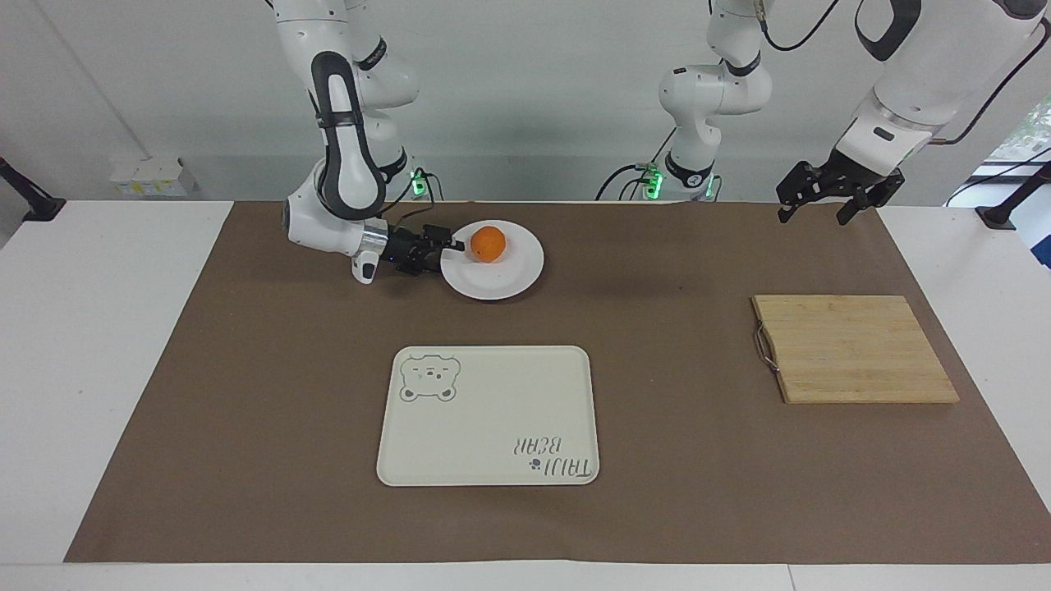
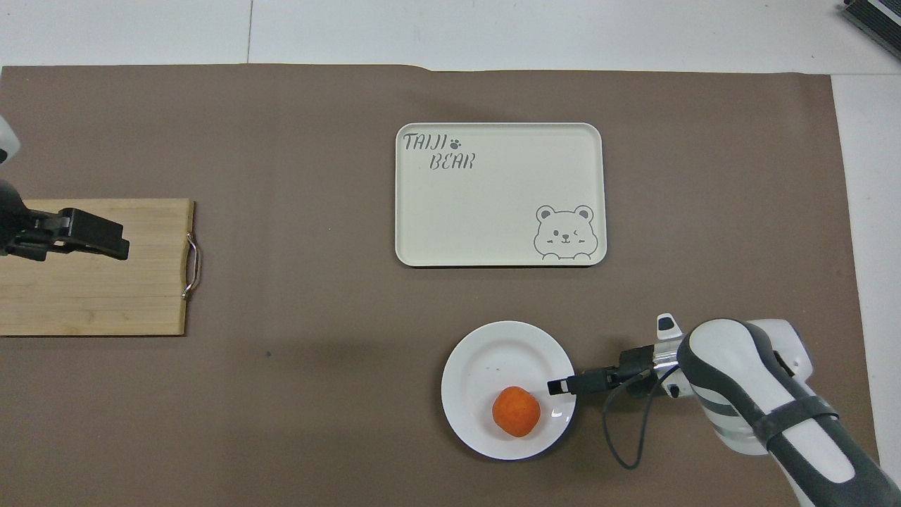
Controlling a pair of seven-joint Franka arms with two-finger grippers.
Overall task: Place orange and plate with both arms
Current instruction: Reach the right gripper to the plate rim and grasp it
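Observation:
The white plate [image 1: 502,281] [image 2: 493,355] lies on the brown mat close to the robots, with the orange [image 1: 488,244] [image 2: 516,411] resting on it. My right gripper [image 1: 447,253] [image 2: 559,386] lies low and slanted downward at the plate's rim, on the side toward the right arm's end. It is open, and its upper finger reaches just over the rim, short of the orange. I cannot tell whether it touches the plate. My left gripper [image 1: 813,215] [image 2: 121,244] waits open and empty in the air at the left arm's end, above the cutting board.
A cream bear-print tray [image 1: 493,419] [image 2: 493,204] lies mid-table, farther from the robots than the plate. A wooden cutting board [image 1: 854,349] [image 2: 105,296] with a metal handle sits toward the left arm's end.

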